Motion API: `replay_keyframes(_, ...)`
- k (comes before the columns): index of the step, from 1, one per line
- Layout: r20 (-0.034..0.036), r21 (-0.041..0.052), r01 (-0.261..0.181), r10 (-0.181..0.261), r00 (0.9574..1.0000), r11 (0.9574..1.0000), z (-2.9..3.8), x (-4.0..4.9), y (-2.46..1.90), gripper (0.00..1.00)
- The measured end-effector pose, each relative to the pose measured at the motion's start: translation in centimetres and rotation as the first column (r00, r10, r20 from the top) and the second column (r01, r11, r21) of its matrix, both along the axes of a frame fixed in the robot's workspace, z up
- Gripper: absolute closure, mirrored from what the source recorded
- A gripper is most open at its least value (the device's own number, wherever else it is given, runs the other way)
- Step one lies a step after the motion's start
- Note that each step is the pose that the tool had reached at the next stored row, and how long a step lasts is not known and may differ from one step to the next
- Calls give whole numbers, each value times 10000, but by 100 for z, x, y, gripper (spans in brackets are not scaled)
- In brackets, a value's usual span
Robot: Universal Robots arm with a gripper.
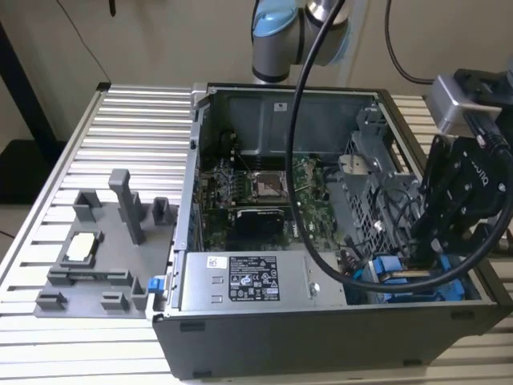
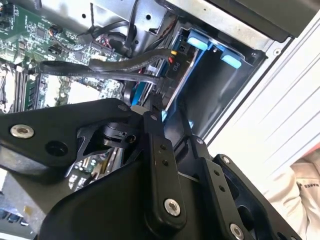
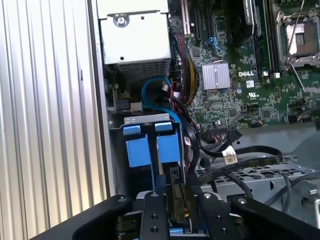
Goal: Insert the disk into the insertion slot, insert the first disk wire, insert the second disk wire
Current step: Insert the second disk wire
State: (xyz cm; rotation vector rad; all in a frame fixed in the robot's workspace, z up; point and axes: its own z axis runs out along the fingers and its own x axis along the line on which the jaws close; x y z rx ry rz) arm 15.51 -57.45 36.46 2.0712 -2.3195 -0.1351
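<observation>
1. In the exterior view the gripper (image 1: 421,261) hangs at the lower right of the frame, lowered into the open computer case (image 1: 264,337) beside the grey drive cage (image 1: 377,172). It has to be that low because the drive bays sit in that corner of the case.

2. The disk (image 3: 167,147) in its blue carrier stands on edge in the insertion slot (image 3: 145,120), at the centre of the first wrist view, beside a second, similar blue-framed drive (image 3: 136,150). It looks fully seated, which suits the slot's narrow fit, though the depth is hard to judge from this angle.

3. The fingers (image 3: 154,220) are at the bottom centre of the first wrist view, closed on the dark hard disk (image 3: 177,200). The disk is held upright, in line with the drive bay slot, apparently so it can fit the slot.

4. The disk lies between the fingertips, near a cable connector; whether the two touch cannot be told.

5. In the second wrist view a flat dark cable (image 2: 110,67) trails from the drive across the green motherboard (image 2: 30,45) at the upper left.
</observation>
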Motion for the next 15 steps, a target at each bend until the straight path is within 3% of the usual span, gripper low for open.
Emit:
replay_keyframes(9,-1,0,57,-57,10000,10000,76,0,0,69)
replay_keyframes(15,-1,1,58,-58,10000,10000,86,0,0,69)
